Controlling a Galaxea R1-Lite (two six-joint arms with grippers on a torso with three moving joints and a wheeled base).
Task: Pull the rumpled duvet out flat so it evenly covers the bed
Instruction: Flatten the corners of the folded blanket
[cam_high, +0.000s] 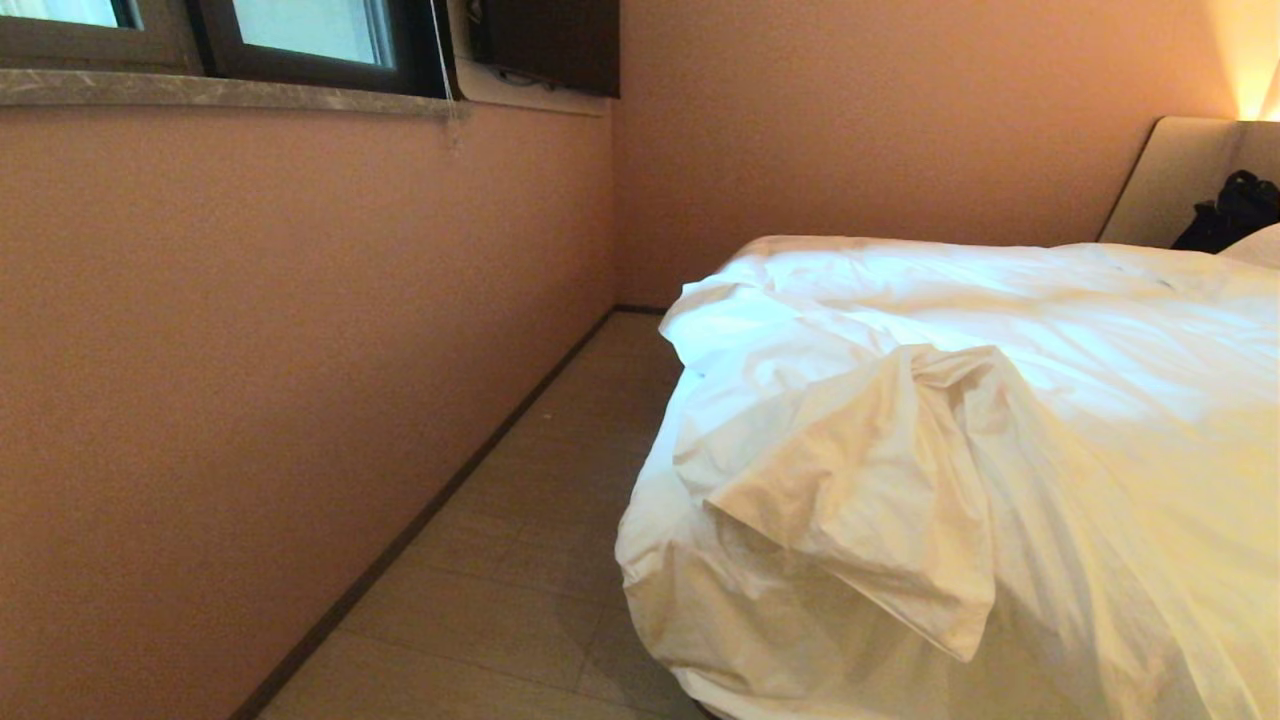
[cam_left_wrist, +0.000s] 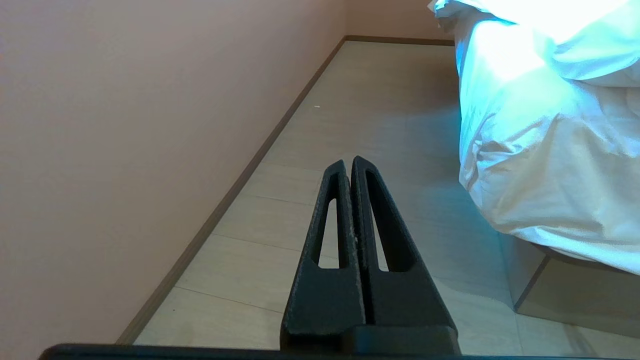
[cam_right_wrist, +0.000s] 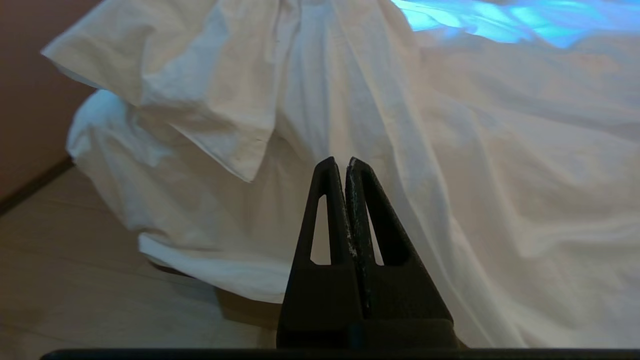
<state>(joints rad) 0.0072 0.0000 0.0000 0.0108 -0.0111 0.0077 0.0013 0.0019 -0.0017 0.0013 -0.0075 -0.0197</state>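
- A thick, puffy white cotton duvet (cam_high: 1000, 400) lies rumpled across the wide low bed with the beige padded headboard (cam_high: 1165, 180), its wrinkled cover heaped in ridges near the foot corner.
- One corner of the duvet is folded back on itself, forming a creased triangular flap that points toward the bed's near edge and droops over the bulging side.
- The quilt spills over the side of the bed and hangs toward the pale tiled floor (cam_high: 520, 560), stopping above it; in the left wrist view the beige-grey base (cam_left_wrist: 575, 295) shows beneath the hanging hem.
- A black bag (cam_high: 1235, 210) rests by the headboard, next to the edge of a white pillow (cam_high: 1258, 245).
- The left end effector (cam_left_wrist: 348, 161), black fingers pressed together and holding nothing, hangs above the floor between the pink wall (cam_high: 250, 350) and the bed, apart from the duvet.
- The right end effector (cam_right_wrist: 342, 161), likewise closed and empty, points at the draped side of the duvet just below the folded flap, near the fabric; whether it touches cannot be told.
- Neither arm appears in the head view.
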